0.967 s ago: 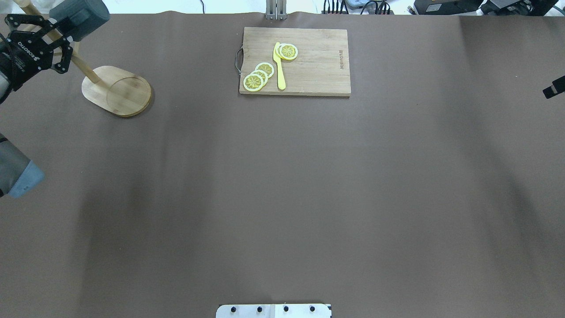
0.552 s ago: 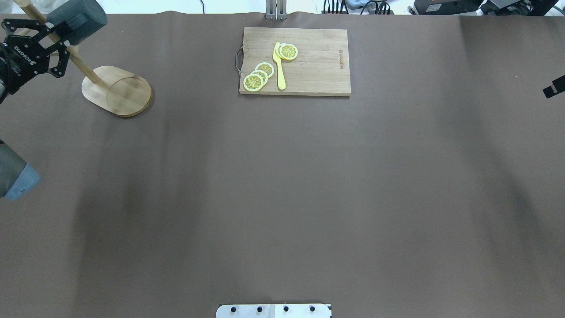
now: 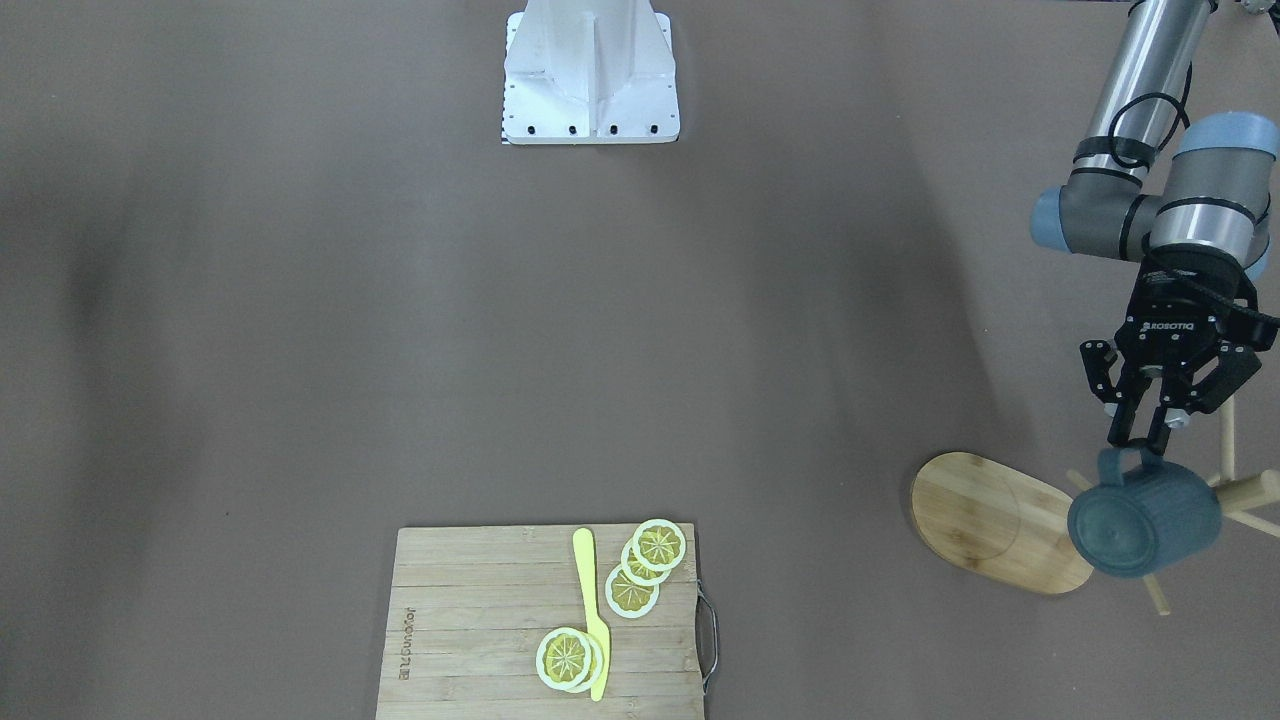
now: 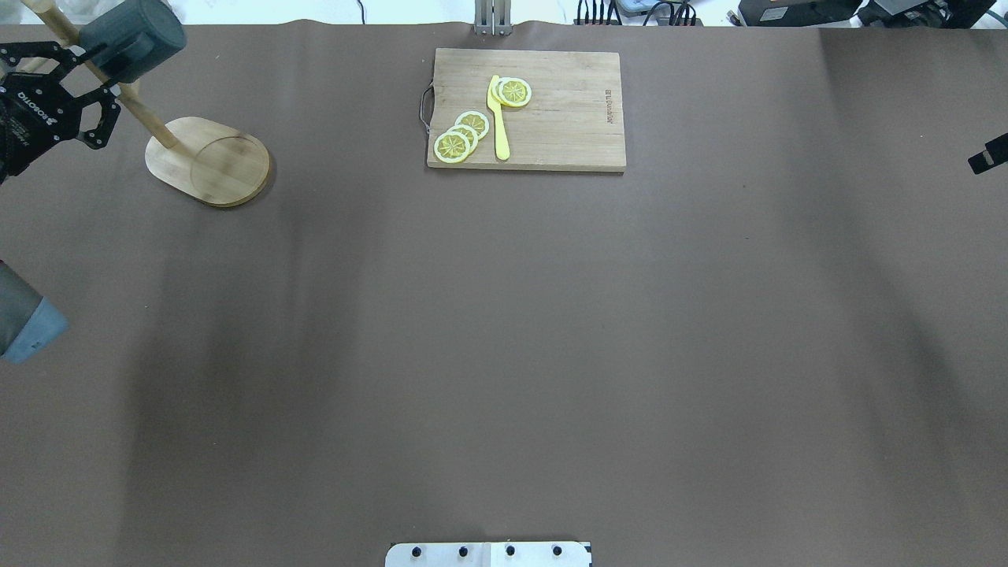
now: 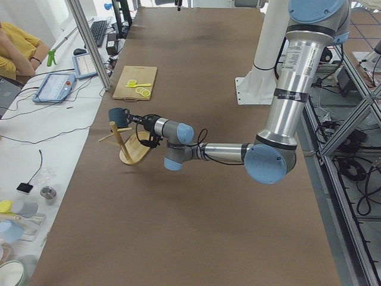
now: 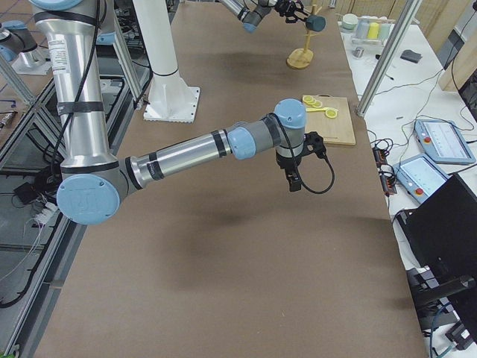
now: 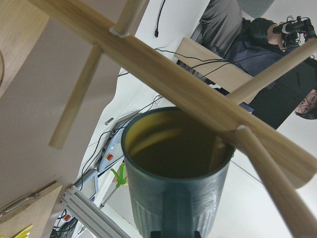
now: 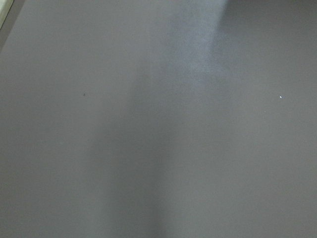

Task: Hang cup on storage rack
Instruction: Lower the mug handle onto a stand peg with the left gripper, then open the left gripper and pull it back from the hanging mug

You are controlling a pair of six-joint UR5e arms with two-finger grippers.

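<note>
The dark blue-grey cup (image 3: 1145,525) lies tilted on its side among the upper pegs of the wooden storage rack (image 3: 990,520), at the far left of the table in the overhead view (image 4: 132,38). My left gripper (image 3: 1142,438) is starting to open around the cup's handle. In the left wrist view the cup's yellow inside (image 7: 173,148) sits just behind the rack's pole (image 7: 163,74), and a peg (image 7: 270,178) crosses in front of its rim. My right gripper (image 6: 293,181) hangs above bare table; I cannot tell whether it is open or shut.
A rectangular cutting board (image 4: 567,118) with lemon slices (image 4: 461,135) and a yellow knife (image 4: 498,118) lies at the far middle of the table. The robot's white base plate (image 4: 488,554) is at the near edge. The rack's oval base (image 4: 209,161) lies right of my left gripper.
In the overhead view my left gripper has moved left and slightly nearer. The cup has shifted a little left with it, towards the rack's pole.
</note>
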